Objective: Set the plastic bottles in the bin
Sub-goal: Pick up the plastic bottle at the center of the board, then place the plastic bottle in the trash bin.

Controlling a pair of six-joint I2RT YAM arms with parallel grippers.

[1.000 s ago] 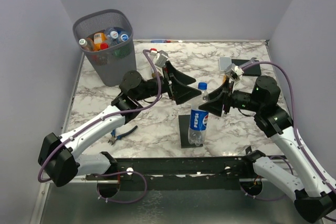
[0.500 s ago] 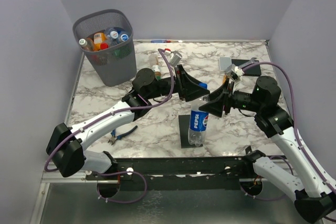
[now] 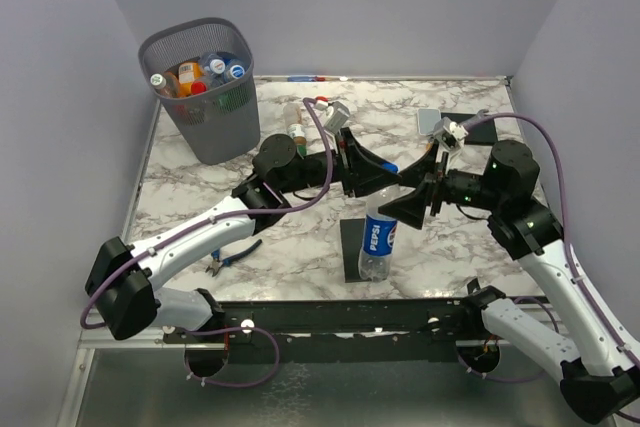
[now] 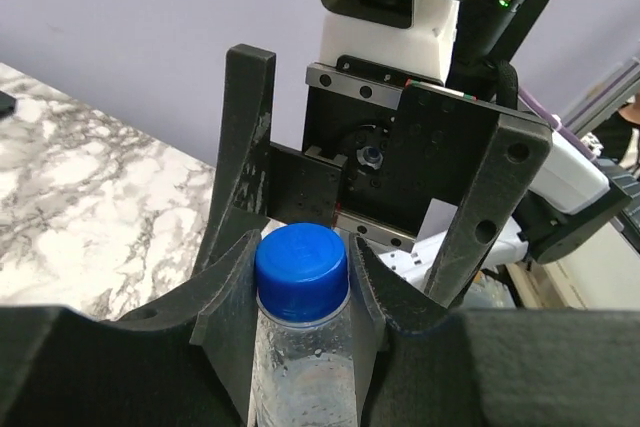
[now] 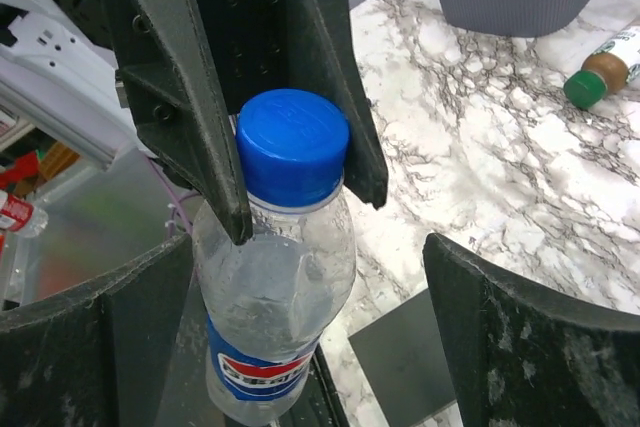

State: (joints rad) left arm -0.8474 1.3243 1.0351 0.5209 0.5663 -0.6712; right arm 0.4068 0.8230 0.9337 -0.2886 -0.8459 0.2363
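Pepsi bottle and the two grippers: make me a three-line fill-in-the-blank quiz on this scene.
1. The Pepsi bottle has a ___ cap.
2. The left gripper is closed on the bottle, while the right gripper is ___.
3. The bin stands in the far ___ corner of the table.
Missing words: blue; open; left.

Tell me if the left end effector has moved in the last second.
Yes. The left end effector went right, away from the bin, and now hugs the Pepsi bottle at its blue cap.
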